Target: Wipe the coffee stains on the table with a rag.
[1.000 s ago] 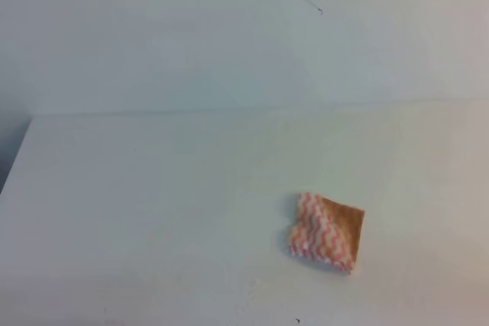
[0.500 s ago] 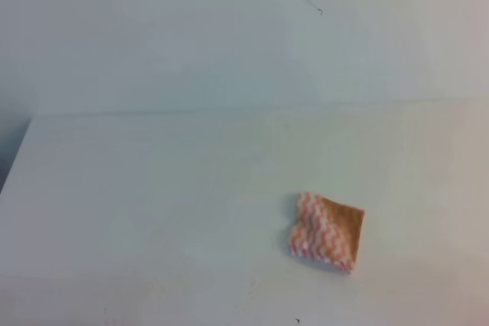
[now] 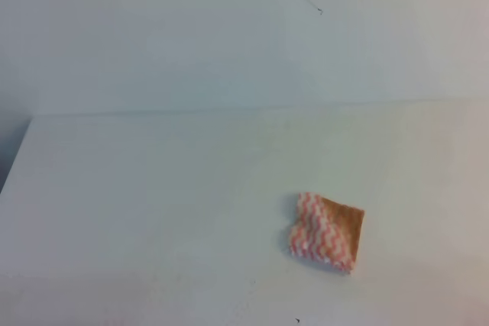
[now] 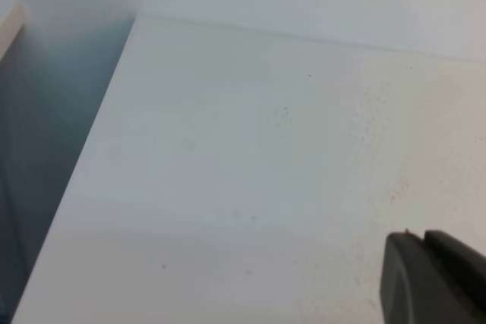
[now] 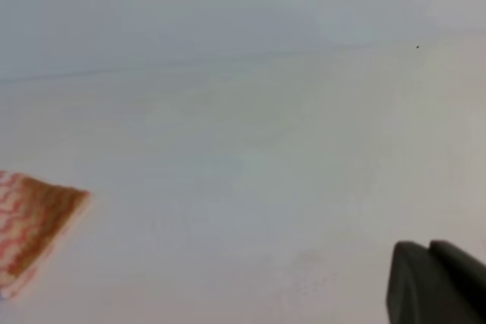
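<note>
Pink-striped rag (image 3: 326, 232) lies loose on the white bench (image 3: 153, 204), left of the right gripper (image 5: 437, 282), jaws clenched empty; left gripper's (image 4: 433, 278) jaws unclear.

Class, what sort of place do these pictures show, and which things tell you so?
Probably a bare robot test bench: a plain white matte table, a blank pale wall behind, and one small pink-and-white striped rag with a tan patch.

— Where are my arms? I see neither one from the high camera.

— Each wrist camera shows only a dark tip at its lower right corner: the left gripper (image 4: 434, 278) and the right gripper (image 5: 437, 282).

— State?

— My right one is fully closed, holding nothing. I can't judge the left.
</note>
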Robot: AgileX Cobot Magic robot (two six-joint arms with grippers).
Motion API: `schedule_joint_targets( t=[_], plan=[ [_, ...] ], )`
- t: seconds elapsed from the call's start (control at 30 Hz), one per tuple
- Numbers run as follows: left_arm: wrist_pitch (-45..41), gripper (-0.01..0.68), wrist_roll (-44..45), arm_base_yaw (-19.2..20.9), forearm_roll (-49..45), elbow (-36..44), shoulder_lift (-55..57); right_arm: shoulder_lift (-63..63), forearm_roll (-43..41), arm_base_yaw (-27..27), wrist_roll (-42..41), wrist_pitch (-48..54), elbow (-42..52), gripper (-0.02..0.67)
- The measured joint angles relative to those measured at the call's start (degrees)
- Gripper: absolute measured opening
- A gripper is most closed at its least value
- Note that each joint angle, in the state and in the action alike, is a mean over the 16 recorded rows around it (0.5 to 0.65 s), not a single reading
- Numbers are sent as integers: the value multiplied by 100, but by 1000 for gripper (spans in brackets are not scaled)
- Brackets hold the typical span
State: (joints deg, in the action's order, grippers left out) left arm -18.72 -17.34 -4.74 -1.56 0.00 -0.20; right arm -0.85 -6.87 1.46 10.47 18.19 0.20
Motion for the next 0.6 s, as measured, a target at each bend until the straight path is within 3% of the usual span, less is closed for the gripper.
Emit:
schedule_joint_targets(
  t=[0.6],
  plan=[
    [0, -1, 0, 0, 0, 0, 10, 35, 145, -376, -225, -79, 11, -3]
  ],
)
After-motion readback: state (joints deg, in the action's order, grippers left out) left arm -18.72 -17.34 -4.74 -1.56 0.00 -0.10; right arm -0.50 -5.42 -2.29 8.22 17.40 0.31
